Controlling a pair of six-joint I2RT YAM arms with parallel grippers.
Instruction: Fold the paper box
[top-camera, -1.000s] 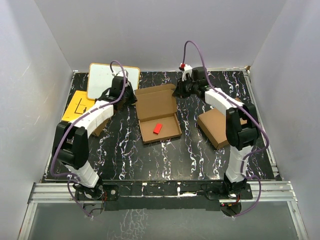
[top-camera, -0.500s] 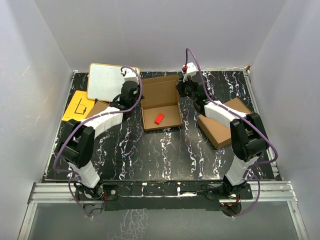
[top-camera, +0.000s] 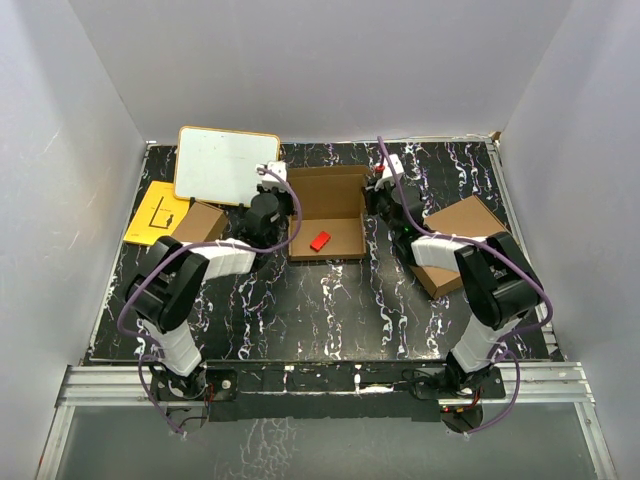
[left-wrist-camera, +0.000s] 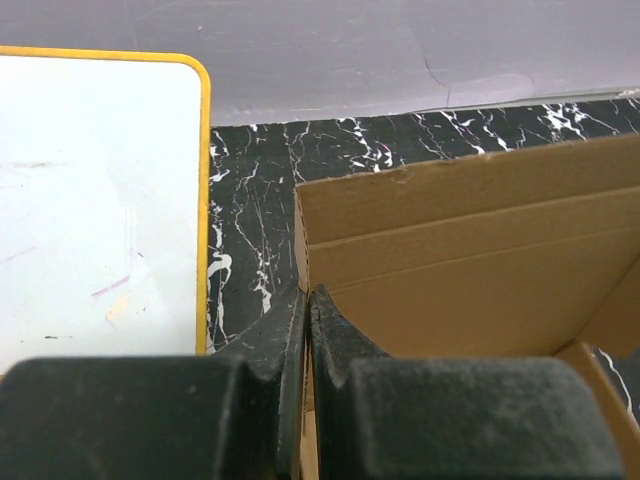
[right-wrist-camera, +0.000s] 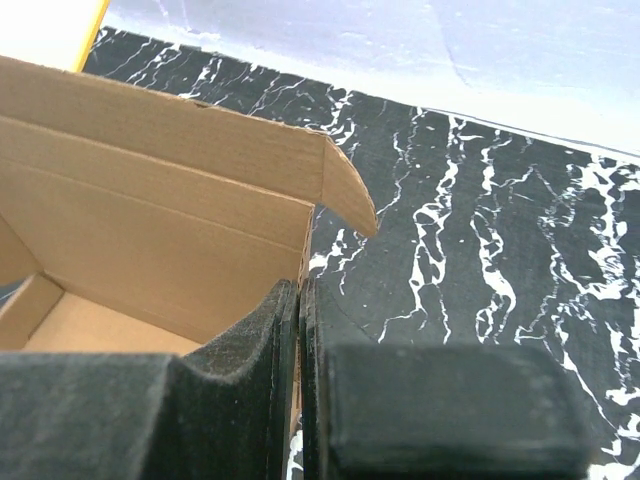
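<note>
The paper box (top-camera: 340, 238) lies open at the table's middle, its lid (top-camera: 328, 185) standing up at the back and a small red piece (top-camera: 320, 241) on its floor. My left gripper (top-camera: 287, 200) is shut on the raised lid's left edge; in the left wrist view the gripper (left-wrist-camera: 307, 300) pinches that thin cardboard edge, with the rest of the lid (left-wrist-camera: 460, 250) just ahead. My right gripper (top-camera: 368, 200) is shut on the lid's right edge. The right wrist view shows this gripper (right-wrist-camera: 300, 292) clamped on the edge below the lid's rounded corner tab (right-wrist-camera: 350, 195).
A whiteboard (top-camera: 225, 165) with a yellow rim leans at the back left, with a yellow sheet (top-camera: 150, 212) and a small chunky brown box (top-camera: 198, 220) beside it. A larger brown box (top-camera: 462, 235) lies under my right arm.
Both grippers have turned and risen a little at the box's two sides. The box has turned square to the table and its lid has become more upright.
</note>
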